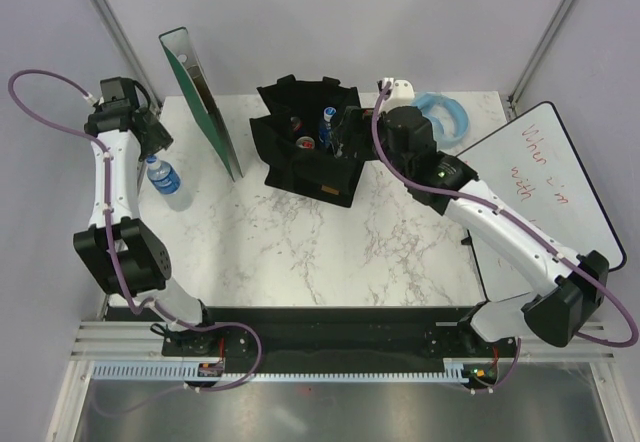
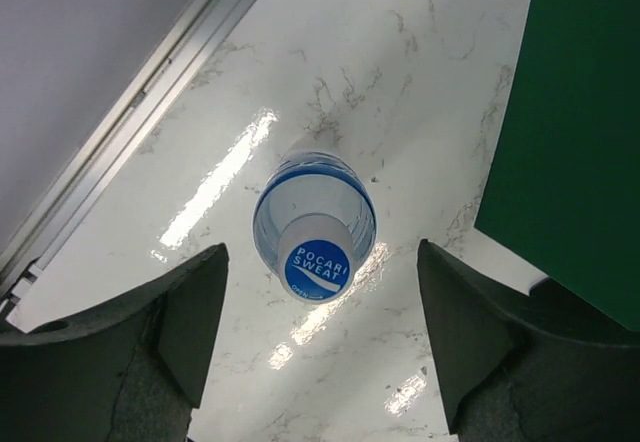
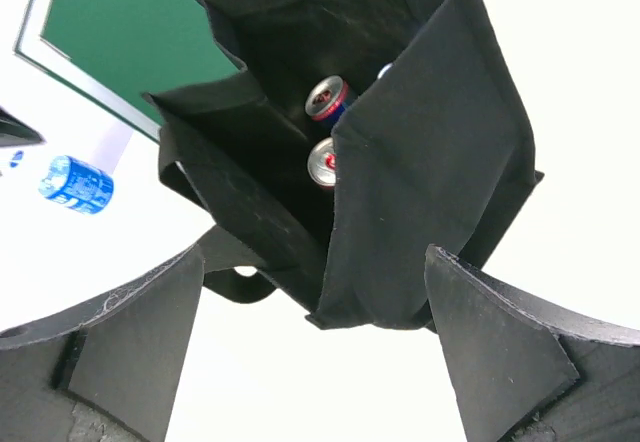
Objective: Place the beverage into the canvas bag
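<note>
Now, at the far left of the marble table (image 1: 300, 242), my left gripper (image 2: 320, 282) hangs spread wide directly above the capped Pocari Sweat bottle (image 1: 166, 180), which stands upright just left of the tilted green board (image 1: 205, 102) and well apart from the canvas bag (image 1: 310, 167). The step in hand looks to be the pickup: I should come straight down so the fingers (image 2: 170, 332) pass either side of the body, close below the shoulder rather than on the cap, and lift clear of the board before crossing. At centre the canvas bag sits open-mouthed with cans (image 3: 330, 97) already inside. My right gripper (image 3: 315, 252) hovers above its right side, jaws spread and holding nothing; it should move toward the whiteboard (image 1: 540, 182) to clear the approach.
</note>
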Motion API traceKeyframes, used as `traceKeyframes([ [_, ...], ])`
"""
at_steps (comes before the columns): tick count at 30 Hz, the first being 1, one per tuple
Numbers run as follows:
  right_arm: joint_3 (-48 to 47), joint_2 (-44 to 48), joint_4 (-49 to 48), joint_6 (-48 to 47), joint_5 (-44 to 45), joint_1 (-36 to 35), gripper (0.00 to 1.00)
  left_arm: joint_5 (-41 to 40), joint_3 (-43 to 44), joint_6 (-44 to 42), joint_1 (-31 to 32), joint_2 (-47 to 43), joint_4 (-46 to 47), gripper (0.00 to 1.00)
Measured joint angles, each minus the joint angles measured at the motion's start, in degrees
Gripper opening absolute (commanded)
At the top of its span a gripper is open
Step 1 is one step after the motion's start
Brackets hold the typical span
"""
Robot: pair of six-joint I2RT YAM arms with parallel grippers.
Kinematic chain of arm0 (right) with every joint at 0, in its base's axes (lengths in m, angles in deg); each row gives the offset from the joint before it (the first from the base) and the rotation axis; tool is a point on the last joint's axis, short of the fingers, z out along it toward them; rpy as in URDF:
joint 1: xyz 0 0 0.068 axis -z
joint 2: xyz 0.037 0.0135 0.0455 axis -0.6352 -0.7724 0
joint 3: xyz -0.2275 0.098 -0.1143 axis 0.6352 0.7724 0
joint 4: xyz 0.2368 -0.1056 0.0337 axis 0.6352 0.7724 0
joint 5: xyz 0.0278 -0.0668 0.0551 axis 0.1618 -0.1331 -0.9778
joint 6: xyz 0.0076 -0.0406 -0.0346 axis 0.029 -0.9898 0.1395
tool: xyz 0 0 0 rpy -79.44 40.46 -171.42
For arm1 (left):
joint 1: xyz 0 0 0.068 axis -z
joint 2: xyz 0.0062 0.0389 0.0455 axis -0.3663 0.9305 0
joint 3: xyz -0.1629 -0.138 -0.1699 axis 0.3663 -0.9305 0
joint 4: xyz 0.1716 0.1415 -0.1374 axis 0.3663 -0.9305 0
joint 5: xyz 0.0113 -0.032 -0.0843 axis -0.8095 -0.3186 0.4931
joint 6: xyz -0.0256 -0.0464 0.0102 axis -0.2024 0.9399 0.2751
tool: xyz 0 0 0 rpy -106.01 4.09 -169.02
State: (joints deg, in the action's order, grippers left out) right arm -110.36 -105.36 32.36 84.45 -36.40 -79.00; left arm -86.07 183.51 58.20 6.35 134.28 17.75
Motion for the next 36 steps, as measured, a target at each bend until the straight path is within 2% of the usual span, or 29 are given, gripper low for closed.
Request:
traceKeyframes([
  [7, 0.7, 1.0, -0.5, 0.0, -0.3, 0.0, 0.98, 5.5, -4.3, 0.0, -0.9, 1.9, 2.4, 0.79],
  [16, 0.9, 1.0, -0.5, -0.3, -0.4, 0.0, 0.98, 5.0, -7.8, 0.0, -0.9, 5.6, 4.7, 0.78],
  [18, 1.0, 1.0, -0.5, -0.4, -0.4, 0.0, 0.98, 4.8, -8.9, 0.0, -0.9, 5.6, 4.7, 0.75],
  [20, 1.0, 1.0, -0.5, -0.6, -0.4, 0.0, 0.98, 4.8, -9.1, 0.0, -0.9, 5.6, 4.9, 0.65],
  [22, 1.0, 1.0, -0.5, -0.6, -0.4, 0.0, 0.98, 4.8, -9.3, 0.0, -0.8, 5.6, 5.7, 0.62],
  [24, 1.0, 1.0, -0.5, -0.6, -0.4, 0.0, 0.98, 4.7, -9.4, -0.2, -0.7, 5.6, 5.9, 0.63],
  [25, 1.0, 1.0, -0.5, -0.6, -0.4, 0.0, 0.98, 4.6, -9.4, -0.3, -0.7, 5.6, 6.0, 0.67],
  [26, 1.0, 1.0, -0.5, -0.6, -0.4, 0.0, 0.98, 4.5, -9.4, -0.3, -0.7, 5.6, 6.0, 0.75],
  [28, 1.1, 1.0, -0.5, -0.6, -0.5, 0.0, 0.98, 4.4, -9.4, -0.5, -0.7, 5.6, 6.0, 0.77],
  [30, 1.3, 1.0, -0.5, -0.6, -0.6, 0.0, 0.98, 4.1, -9.3, -0.7, -0.7, 5.7, 6.2, 0.74],
  [31, 1.4, 1.0, -0.4, -0.6, -0.6, 0.0, 0.98, 4.0, -9.2, -0.8, -0.7, 5.9, 6.3, 0.67],
  [32, 1.4, 1.0, -0.5, -0.6, -0.6, 0.0, 0.98, 4.1, -9.1, -0.9, -0.7, 6.0, 6.4, 0.37],
  [33, 1.4, 1.0, -0.5, -0.6, -0.6, 0.0, 0.98, 4.2, -9.0, -0.9, -0.7, 6.3, 6.6, 0.20],
  [34, 1.4, 1.0, -0.5, -0.6, -0.6, 0.0, 0.98, 4.1, -8.8, -1.6, -0.7, 6.3, 6.8, 0.06],
  [36, 1.4, 1.0, -0.5, -0.6, -0.5, 0.0, 0.98, 4.0, -8.8, -1.7, -0.7, 6.4, 6.9, 0.02],
])
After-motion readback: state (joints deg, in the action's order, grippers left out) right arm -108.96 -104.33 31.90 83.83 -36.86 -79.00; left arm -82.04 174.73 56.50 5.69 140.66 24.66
